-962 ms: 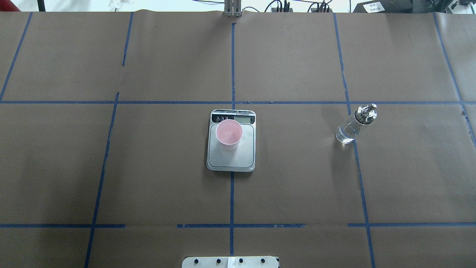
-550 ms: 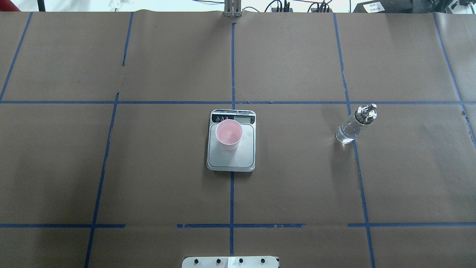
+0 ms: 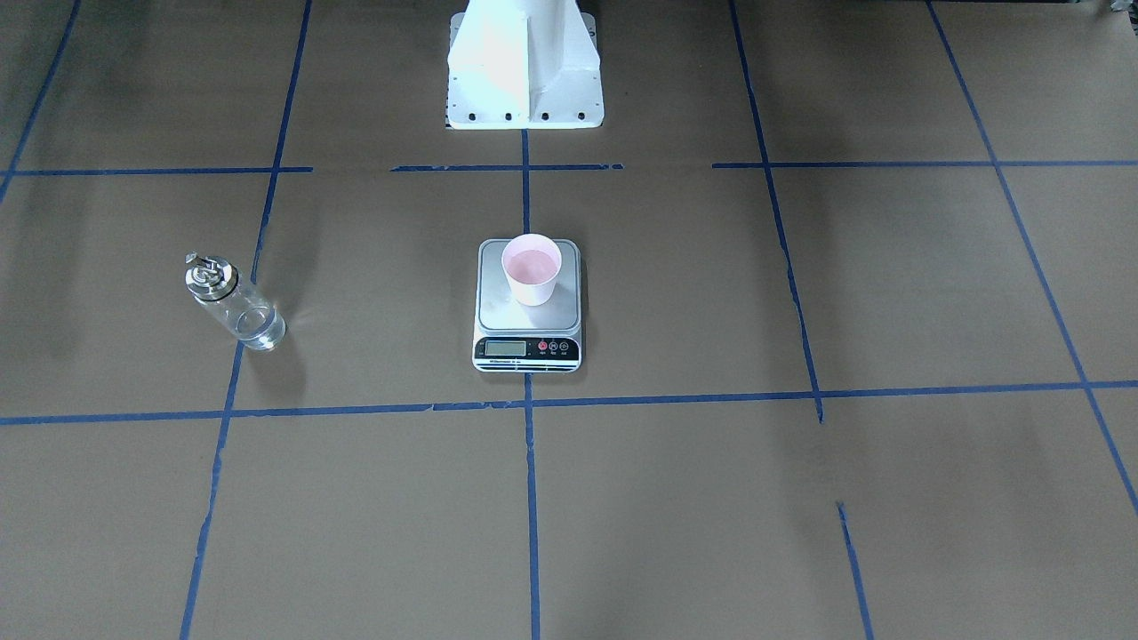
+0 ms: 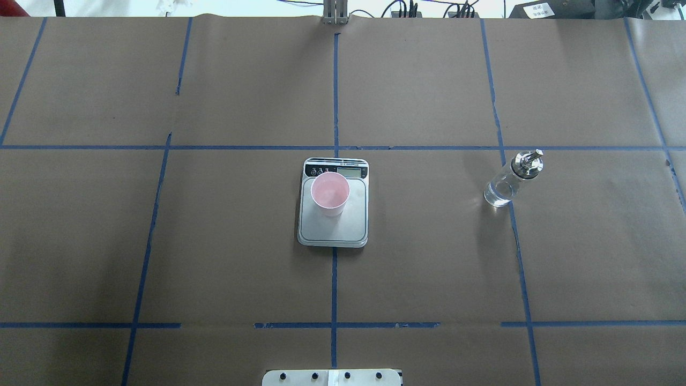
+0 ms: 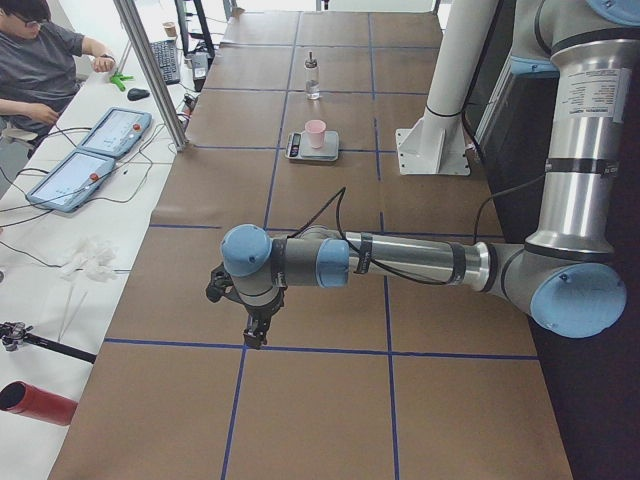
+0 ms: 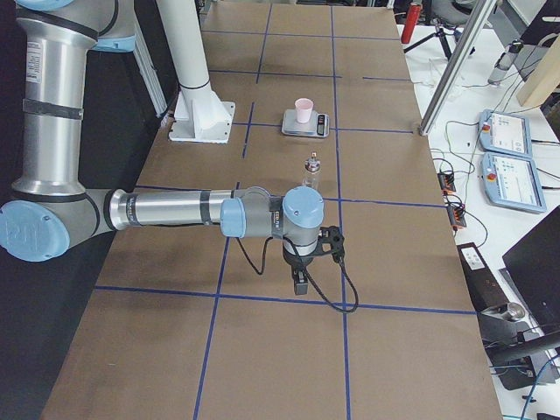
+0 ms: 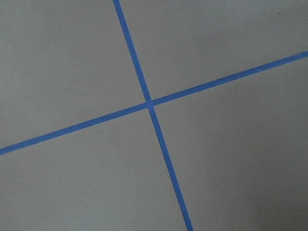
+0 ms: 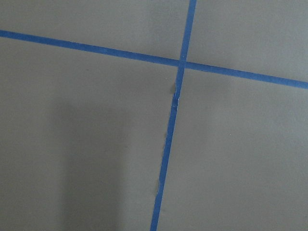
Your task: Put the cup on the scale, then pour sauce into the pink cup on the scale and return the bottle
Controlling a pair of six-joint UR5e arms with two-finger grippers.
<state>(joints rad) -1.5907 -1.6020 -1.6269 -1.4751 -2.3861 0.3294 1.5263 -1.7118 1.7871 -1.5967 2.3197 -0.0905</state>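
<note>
The pink cup (image 4: 330, 193) stands upright on the scale (image 4: 333, 231), toward the display end of its silver plate; it also shows in the front view (image 3: 532, 267). The clear glass bottle (image 4: 506, 182) with the silver spout cap stands upright on the table to the right of the scale, apart from it, with clear sauce low inside. Neither gripper shows in the overhead or front views. The left gripper (image 5: 255, 335) hangs over the table's left end. The right gripper (image 6: 300, 284) hangs over the right end, short of the bottle (image 6: 311, 171). I cannot tell whether either is open or shut.
The robot's white base (image 3: 524, 71) stands on the near side of the scale. Brown paper with blue tape lines covers the table. An operator (image 5: 40, 60) sits beyond the far edge by two control tablets (image 5: 90, 165). Both wrist views show only paper and tape.
</note>
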